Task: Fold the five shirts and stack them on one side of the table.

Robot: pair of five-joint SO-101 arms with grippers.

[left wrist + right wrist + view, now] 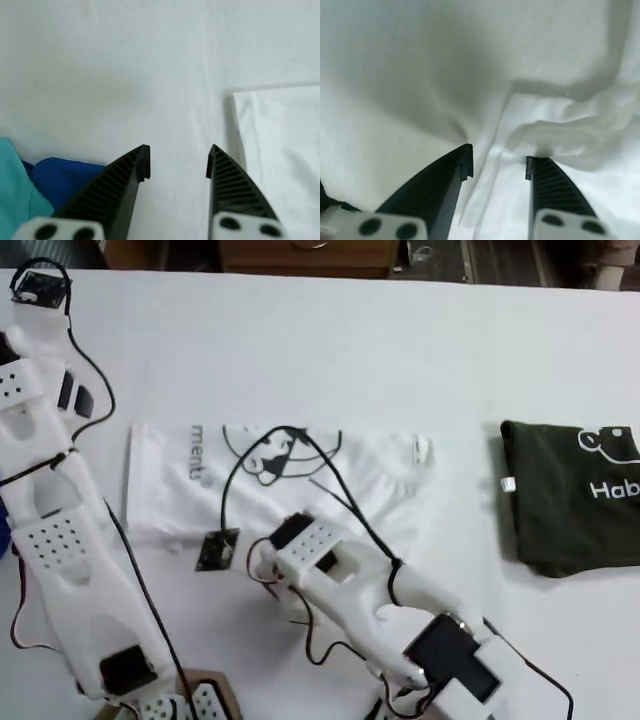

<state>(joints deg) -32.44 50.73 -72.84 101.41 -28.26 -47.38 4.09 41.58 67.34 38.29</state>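
A white shirt (380, 475) with a black print lies partly folded across the middle of the table. My right arm (340, 575) stretches over its near edge. In the right wrist view my right gripper (497, 160) is open just above the white shirt (560, 130), with a rumpled fold of the cloth between its fingers. My left gripper (177, 162) is open over bare table, beside the straight edge of the white shirt (280, 130). A folded dark green shirt (565, 505) with a white print lies at the table's right side.
Blue cloth (60, 175) and teal cloth (15, 190) lie near my left gripper. My left arm (60, 540) runs along the left side of the white table (350, 350). Black cables loop over the white shirt. Wooden furniture stands behind the far edge.
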